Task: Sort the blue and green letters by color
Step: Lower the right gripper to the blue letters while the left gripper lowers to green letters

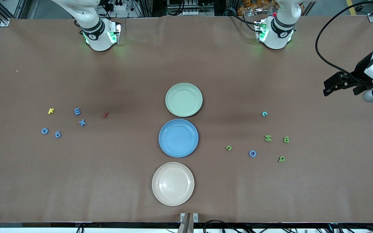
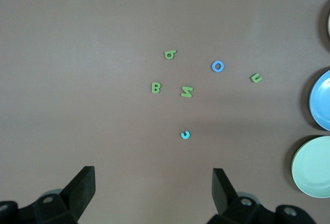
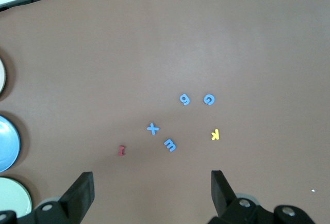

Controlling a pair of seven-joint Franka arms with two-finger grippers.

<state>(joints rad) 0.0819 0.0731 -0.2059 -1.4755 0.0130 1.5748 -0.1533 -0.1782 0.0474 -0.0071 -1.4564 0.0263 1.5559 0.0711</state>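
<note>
**Both grippers wide open, holding nothing**

While both arms wait raised, the left gripper (image 2: 152,190) hangs spread above green letters (image 1: 267,138) at its table end; the right gripper (image 3: 152,193), equally spread, above blue letters (image 1: 77,111).

Brown table (image 1: 186,64) under me. 3 plates in a row at its middle: green plate (image 1: 184,99) farthest from the front camera, blue plate (image 1: 178,138), cream plate (image 1: 173,183) nearest. Blue letters (image 1: 77,111), yellow K (image 1: 50,111), dark-red letter (image 1: 106,114) toward my right arm's end; green letters (image 1: 267,138), blue O (image 1: 252,153), teal c (image 1: 264,113) toward my left arm's.
</note>
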